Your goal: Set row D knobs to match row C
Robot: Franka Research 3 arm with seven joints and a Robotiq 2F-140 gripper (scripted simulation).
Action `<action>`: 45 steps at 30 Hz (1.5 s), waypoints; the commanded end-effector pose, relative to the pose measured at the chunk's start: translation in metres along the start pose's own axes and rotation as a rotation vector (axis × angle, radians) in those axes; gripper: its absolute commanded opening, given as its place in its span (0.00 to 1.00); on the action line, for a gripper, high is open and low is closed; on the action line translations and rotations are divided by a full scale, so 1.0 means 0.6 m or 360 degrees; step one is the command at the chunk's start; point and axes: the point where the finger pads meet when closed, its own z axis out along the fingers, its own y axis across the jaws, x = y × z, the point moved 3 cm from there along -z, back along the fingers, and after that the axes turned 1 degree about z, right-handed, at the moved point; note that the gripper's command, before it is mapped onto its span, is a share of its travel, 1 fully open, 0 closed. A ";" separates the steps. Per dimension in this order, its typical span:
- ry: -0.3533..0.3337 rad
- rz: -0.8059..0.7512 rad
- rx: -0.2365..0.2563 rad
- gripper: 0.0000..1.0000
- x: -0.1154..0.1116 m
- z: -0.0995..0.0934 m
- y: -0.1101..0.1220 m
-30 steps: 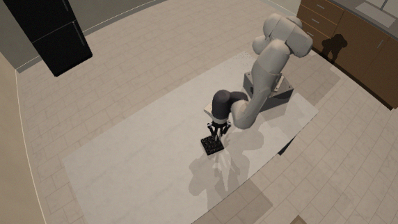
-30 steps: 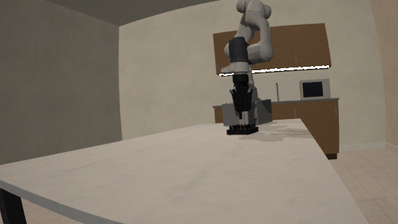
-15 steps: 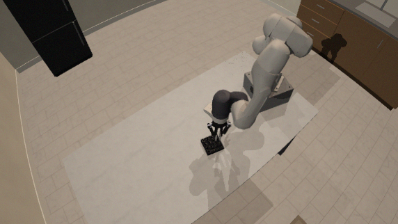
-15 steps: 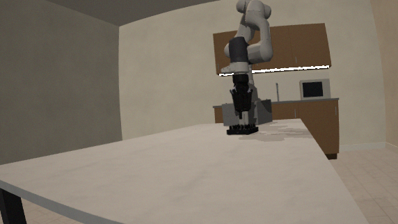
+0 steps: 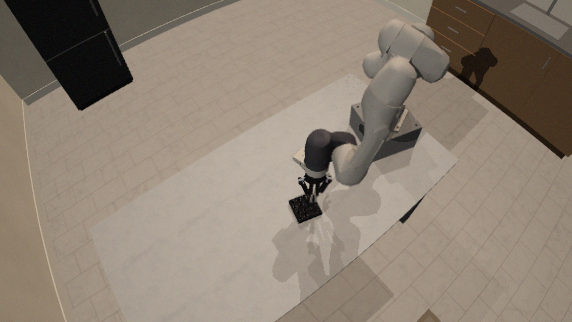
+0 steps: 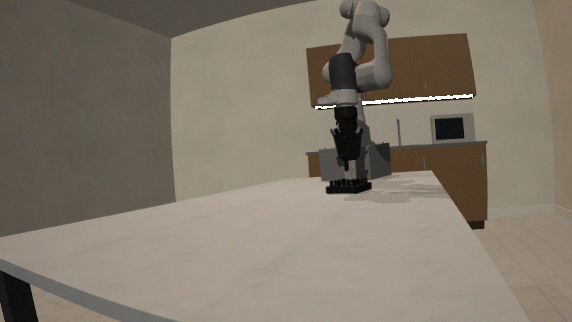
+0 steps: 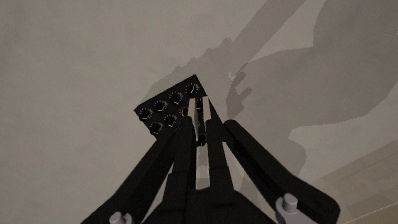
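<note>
The black knob box (image 5: 298,215) (image 6: 341,190) (image 7: 145,102) stands flat on the table, with rows of small black knobs ringed by pale marks. My gripper (image 5: 312,201) (image 7: 200,106) points down over the box's edge nearer the robot base, its fingers nearly closed. In the wrist view a knob (image 7: 199,105) at the right end of the second row from the far edge shows between the pale fingertips, which appear shut on it. The fingers hide several knobs behind it. Printed names, the socket and most knob lines are too small or hidden to read, so I cannot tell which knob this is.
The pale table (image 5: 200,215) (image 6: 260,240) extends around the box. The robot base (image 5: 395,142) (image 6: 378,160) stands behind the box in the exterior view. The arm's shadow falls beside the box.
</note>
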 end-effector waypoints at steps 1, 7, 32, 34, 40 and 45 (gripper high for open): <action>-0.0004 -0.0002 0.0004 0.05 -0.002 0.000 0.000; -0.0004 -0.0002 0.0004 0.05 -0.002 0.000 0.000; -0.0004 0.0034 0.0004 0.05 -0.002 0.000 -0.001; -0.0004 0.0059 0.0003 0.05 -0.002 0.000 -0.001; -0.0004 0.0187 0.0003 0.05 -0.002 0.000 -0.001; -0.0004 0.0278 0.0003 0.05 -0.002 0.000 -0.001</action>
